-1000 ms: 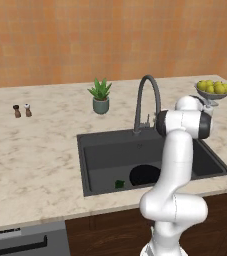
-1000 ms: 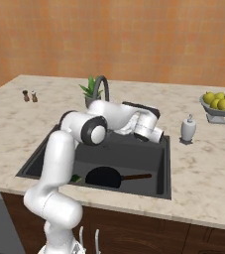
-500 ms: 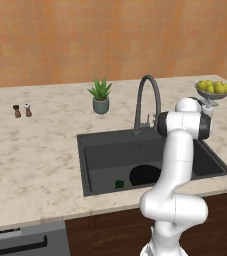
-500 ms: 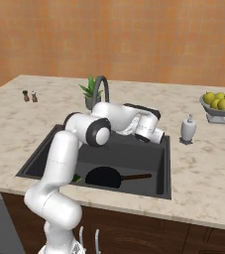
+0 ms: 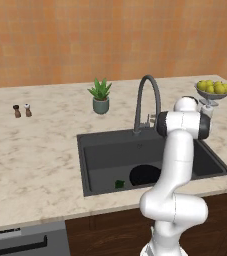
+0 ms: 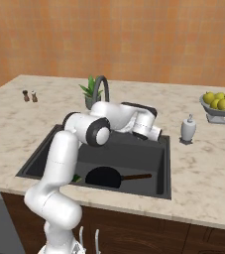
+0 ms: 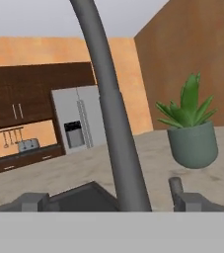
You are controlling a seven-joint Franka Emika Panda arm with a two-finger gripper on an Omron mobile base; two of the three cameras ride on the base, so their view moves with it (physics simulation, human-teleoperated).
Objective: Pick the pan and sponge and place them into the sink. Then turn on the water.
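Gripper [image 6: 158,133] hangs over the right rear part of the sink, pointed sideways toward the tap; in the hand view the two fingertips [image 7: 182,195] stand spread with the tap's neck rising between them, no contact visible. Counter [image 5: 35,160], pale marbled stone, runs around the basin under an orange-brown wall. Sink [image 6: 39,156] is a dark grey recessed basin; from the left base it shows as a sink [image 5: 92,155] with the arm crossing its right half. Tap [image 5: 147,100], a dark grey arched gooseneck, stands at the rear rim and shows in the hand view as a thick grey tap [image 7: 111,113] close to the camera; no water seen flowing. Pan [image 6: 104,177], black, lies on the basin floor near the front, handle pointing right; from the left base only part of the pan [image 5: 144,175] is visible beside the arm. Fruit bowl [image 6: 220,106] with yellow-green fruit sits at the far right of the counter. Potted plant [image 5: 100,96] stands behind the sink, left of the tap, also plant [image 7: 191,128] in the hand view. Soap dispenser [image 6: 187,130] stands right of the basin. Sponge [image 5: 119,184], small and green, lies on the sink floor near the front left, just left of the pan. Two small shakers [image 5: 22,110] stand together far left, well apart from the rest
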